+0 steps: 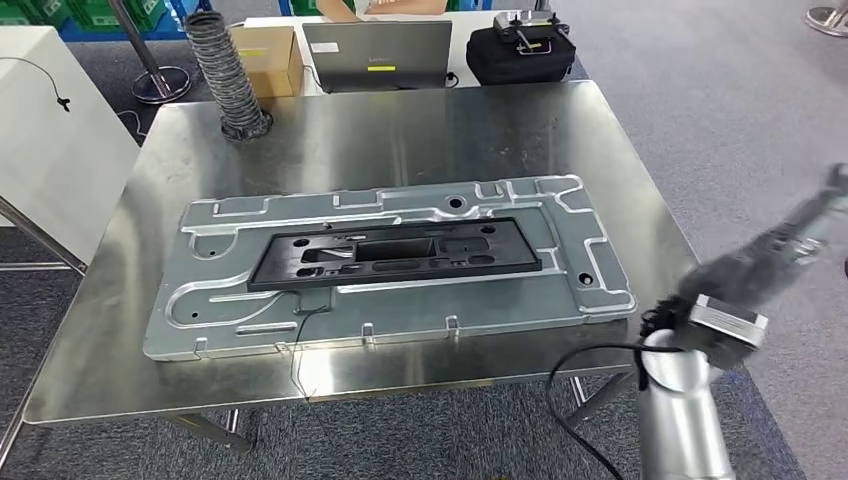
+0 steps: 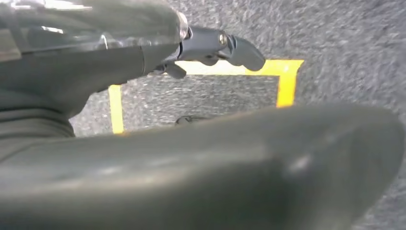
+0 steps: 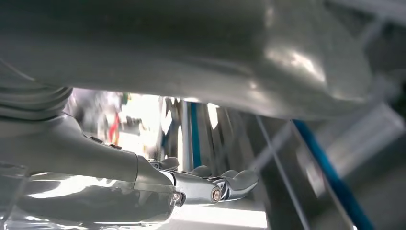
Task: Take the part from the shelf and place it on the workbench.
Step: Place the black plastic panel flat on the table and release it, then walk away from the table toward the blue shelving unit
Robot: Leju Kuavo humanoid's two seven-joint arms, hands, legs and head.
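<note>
A long black plastic part (image 1: pixel 395 255) lies flat on a large silver stamped plate (image 1: pixel 600 280) in the middle of the steel workbench (image 1: pixel 400 130). My right hand (image 1: pixel 775 252) is blurred, off the bench's right edge and over the carpet, with nothing in it. Its fingers (image 3: pixel 225 184) stretch out straight in the right wrist view, holding nothing. In the left wrist view my left hand (image 2: pixel 210 45) hangs over grey carpet, its fingers apart and holding nothing.
At the bench's far edge stand a ribbed metal hose (image 1: pixel 225 70), a cardboard box (image 1: pixel 268 58), a laptop (image 1: pixel 378 52) and a black bag (image 1: pixel 520 50). A white cabinet (image 1: pixel 50 140) is at the left. Yellow tape (image 2: pixel 287 81) marks the floor.
</note>
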